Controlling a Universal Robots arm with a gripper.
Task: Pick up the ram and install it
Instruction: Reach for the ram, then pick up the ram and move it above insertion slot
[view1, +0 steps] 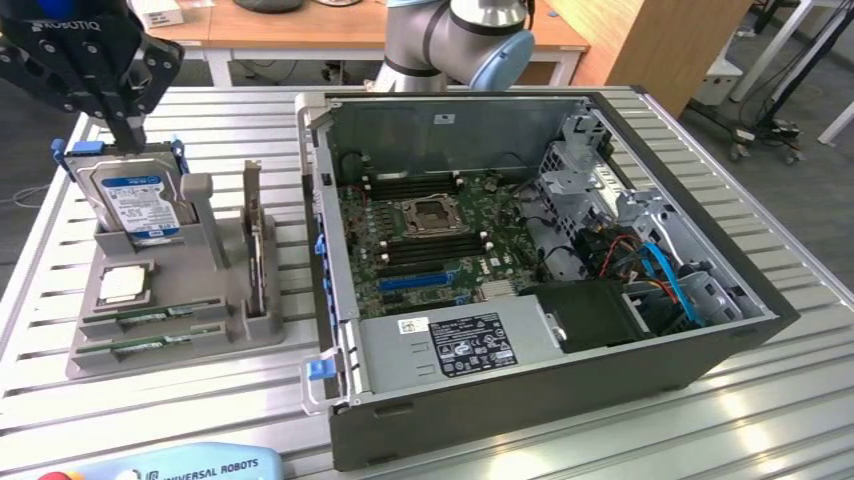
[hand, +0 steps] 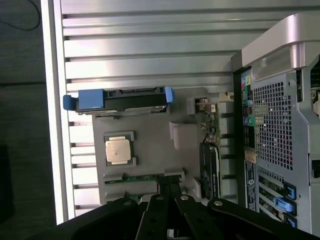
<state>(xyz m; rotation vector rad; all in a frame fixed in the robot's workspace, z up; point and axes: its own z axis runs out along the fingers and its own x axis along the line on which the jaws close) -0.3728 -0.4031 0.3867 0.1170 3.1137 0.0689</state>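
Note:
Two slim green ram sticks lie in the front slots of a grey holder on the exterior view's left. In the wrist view one ram stick shows just beyond my fingertips. My gripper hangs well above the holder, over its front part by the ram sticks, with its black fingers pressed together and nothing between them. Seen from the wrist, the gripper points down at the holder. The open computer case lies to the right with its motherboard exposed.
The holder also carries an upright blue-labelled hard drive in a blue caddy, a square silver processor and an upright card. All stand on a slatted metal table. A teach pendant lies at the front edge.

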